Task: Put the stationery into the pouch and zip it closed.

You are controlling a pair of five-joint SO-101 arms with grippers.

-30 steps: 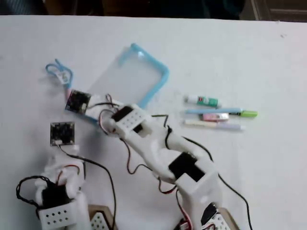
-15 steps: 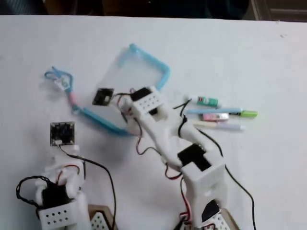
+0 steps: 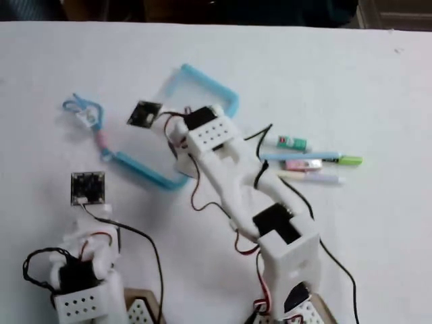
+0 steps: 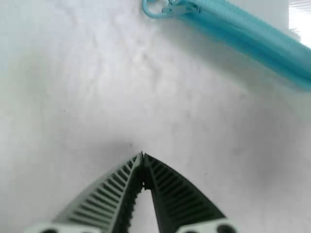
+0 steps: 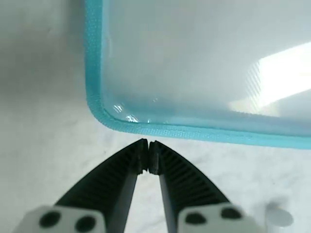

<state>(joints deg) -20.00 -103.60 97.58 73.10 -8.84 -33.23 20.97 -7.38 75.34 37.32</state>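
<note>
White worktop (image 3: 351, 74): clear plastic pouch with turquoise zip edging (image 3: 192, 94) lies flat; stationery (image 3: 307, 156) sits outside it.

Right hand (image 5: 147, 156) is closed, its tips met with nothing seen between them. It sits just beside a rounded corner of the pouch, with a thin strip of worktop showing between tips and edging. Left hand (image 4: 142, 164) is likewise closed and empty over bare worktop, near the turquoise zip pull ring (image 4: 153, 7) but apart from it. In the high view the right arm extends across the pouch, and the left arm sits at the near left. The stationery lies in a tight row right of the right arm, clear of the pouch: white tube with green label (image 3: 291, 142), blue pen with green cap (image 3: 331, 159), short pink item (image 3: 302, 165), pale pen (image 3: 307, 177). A turquoise cord loop with small tag (image 3: 84, 108) lies at the pouch's left end.
</note>
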